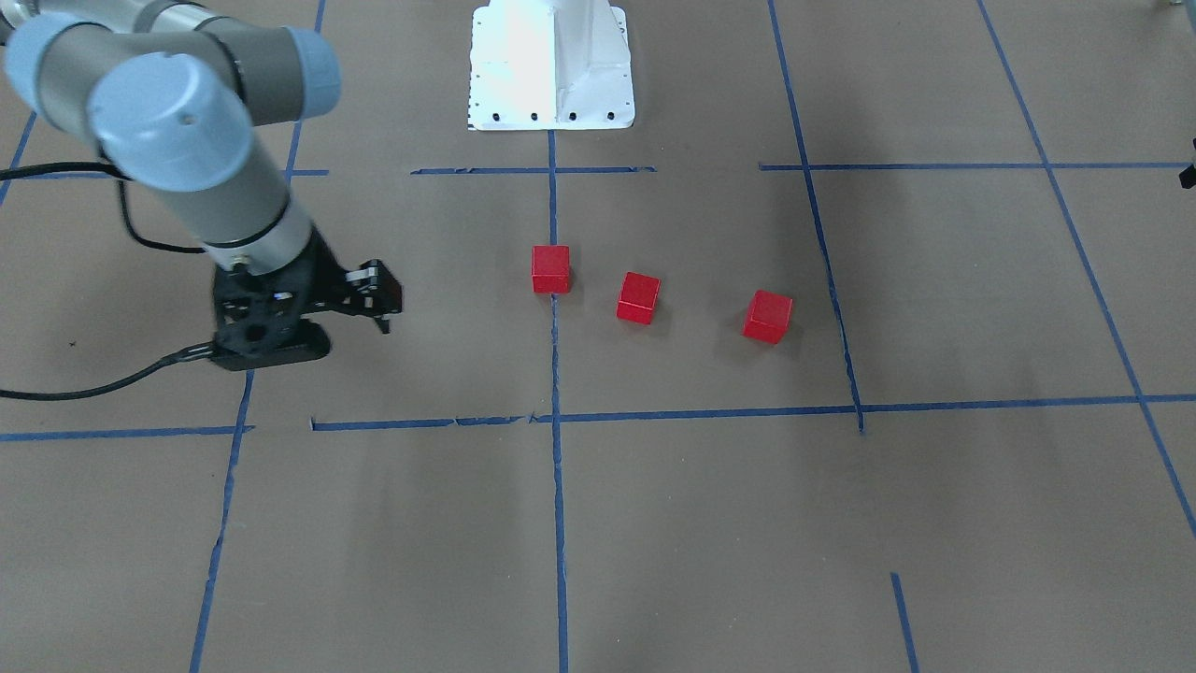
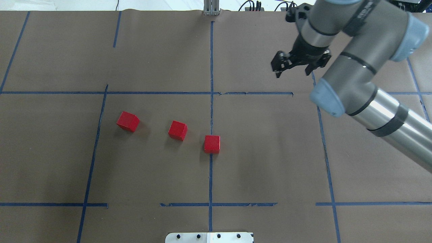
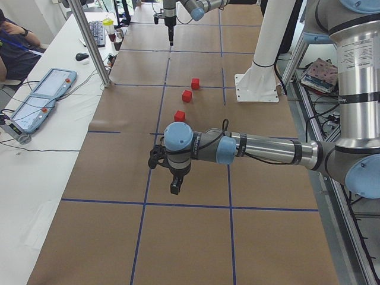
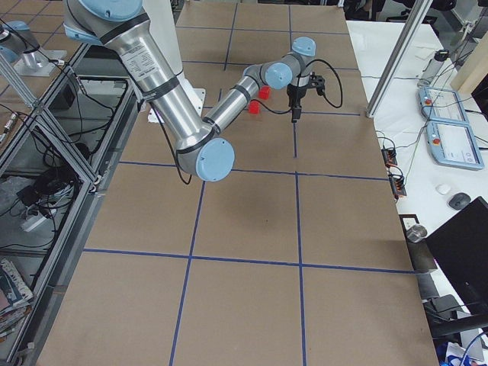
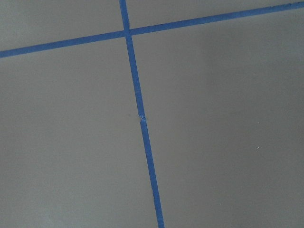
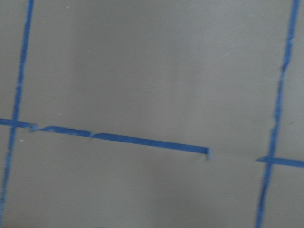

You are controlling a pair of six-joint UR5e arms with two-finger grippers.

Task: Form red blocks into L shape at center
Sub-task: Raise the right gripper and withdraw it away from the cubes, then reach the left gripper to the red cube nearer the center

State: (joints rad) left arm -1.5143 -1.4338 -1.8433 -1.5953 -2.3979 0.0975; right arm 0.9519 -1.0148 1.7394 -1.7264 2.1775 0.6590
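Three red blocks lie apart in a loose row in the center cell (image 2: 263, 152). One block (image 2: 212, 144) sits on the vertical blue tape line. A second block (image 2: 178, 130) and a third block (image 2: 128, 121) lie to its left. In the front-facing view they are the block on the line (image 1: 550, 269), the middle block (image 1: 638, 297) and the outer block (image 1: 768, 316). My right gripper (image 2: 292, 72) hangs open and empty above the cell's far right part, well away from the blocks. My left gripper (image 3: 174, 189) shows only in the exterior left view, over bare paper; I cannot tell whether it is open.
The white robot base (image 1: 551, 65) stands at the table's robot-side edge. A black cable (image 1: 93, 383) trails from the right wrist. An operator (image 3: 12, 35), teach pendants (image 3: 44, 98) and a metal post (image 3: 92, 41) are beside the table's far long edge.
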